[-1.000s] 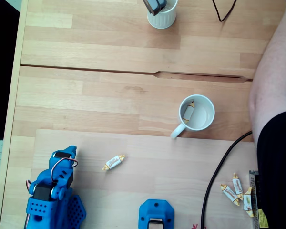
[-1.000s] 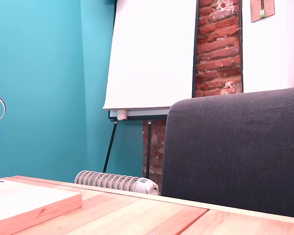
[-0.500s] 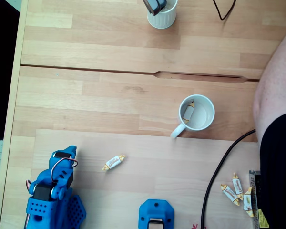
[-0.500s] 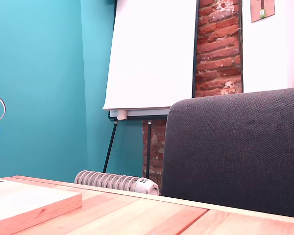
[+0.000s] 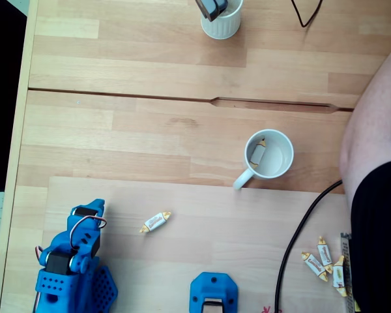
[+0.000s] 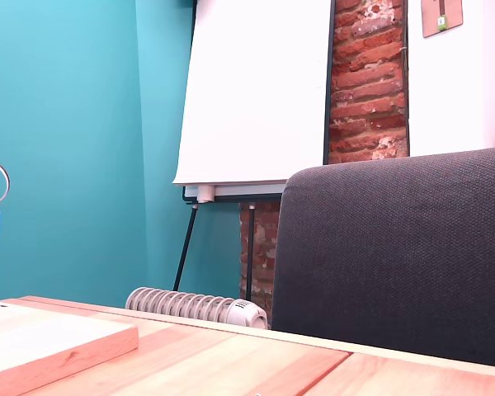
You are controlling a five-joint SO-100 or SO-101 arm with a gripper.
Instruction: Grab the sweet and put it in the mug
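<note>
- The blue arm [image 5: 75, 261] sits folded at the lower left of a fixed view, low over the desk [image 5: 182, 130].
- Whether its fingers are parted cannot be told.

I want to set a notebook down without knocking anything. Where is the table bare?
In the top-down fixed view, the widest bare patch lies between the ribbed cup at the top edge and the groove, and left of the mug. It is crowded at the lower right, with the cable, loose sweets and a person's arm.
</note>
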